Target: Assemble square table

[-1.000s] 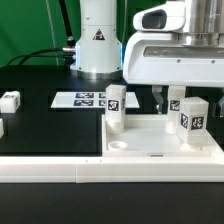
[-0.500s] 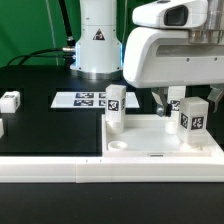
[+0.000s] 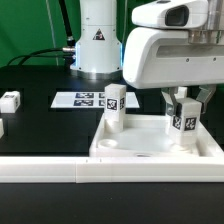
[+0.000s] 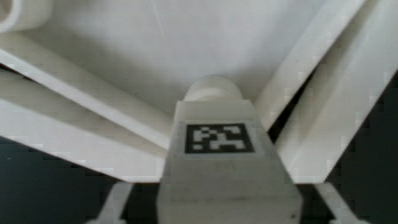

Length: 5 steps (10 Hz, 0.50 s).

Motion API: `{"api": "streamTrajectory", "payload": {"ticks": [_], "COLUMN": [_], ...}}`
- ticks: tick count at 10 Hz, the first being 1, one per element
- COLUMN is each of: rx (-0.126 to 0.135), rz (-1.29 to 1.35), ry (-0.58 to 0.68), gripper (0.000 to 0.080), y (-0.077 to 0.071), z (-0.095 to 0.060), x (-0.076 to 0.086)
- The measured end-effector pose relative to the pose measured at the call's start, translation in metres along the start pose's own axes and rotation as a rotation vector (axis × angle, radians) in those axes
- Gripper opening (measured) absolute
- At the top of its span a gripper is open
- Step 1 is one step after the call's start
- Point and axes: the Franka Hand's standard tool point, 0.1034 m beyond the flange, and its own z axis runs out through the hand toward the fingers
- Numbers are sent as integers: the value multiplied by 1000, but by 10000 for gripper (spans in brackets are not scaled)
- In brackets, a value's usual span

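The white square tabletop (image 3: 150, 148) lies on the black table with its rim and sockets facing up. One tagged white leg (image 3: 114, 108) stands upright in its far left corner. My gripper (image 3: 184, 106) is shut on a second tagged leg (image 3: 184, 125), held upright at the tabletop's right side. I cannot tell how deep it sits. In the wrist view this leg (image 4: 222, 140) fills the space between my fingers (image 4: 128, 200), with the tabletop's rim (image 4: 107, 75) beyond it. My gripper (image 4: 222, 208) grips the leg's sides.
Two loose white legs (image 3: 10, 100) (image 3: 2, 127) lie at the exterior view's left. The marker board (image 3: 82, 99) lies behind the tabletop. The long white border wall (image 3: 50, 168) runs along the front. The arm's base (image 3: 96, 40) stands at the back.
The tabletop has shifted toward the exterior view's left. The held leg has moved slightly left with my gripper. The wrist housing now covers the area behind it.
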Motion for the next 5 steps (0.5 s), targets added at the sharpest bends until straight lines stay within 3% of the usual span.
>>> {"api": "streamTrajectory", "payload": {"ticks": [2,5], "rx": [0,8], "rz": [43,356], "ry": [0,-1], "gripper": [290,290], "y": [0,-2], "z": [0,1], "x": [0,0]}}
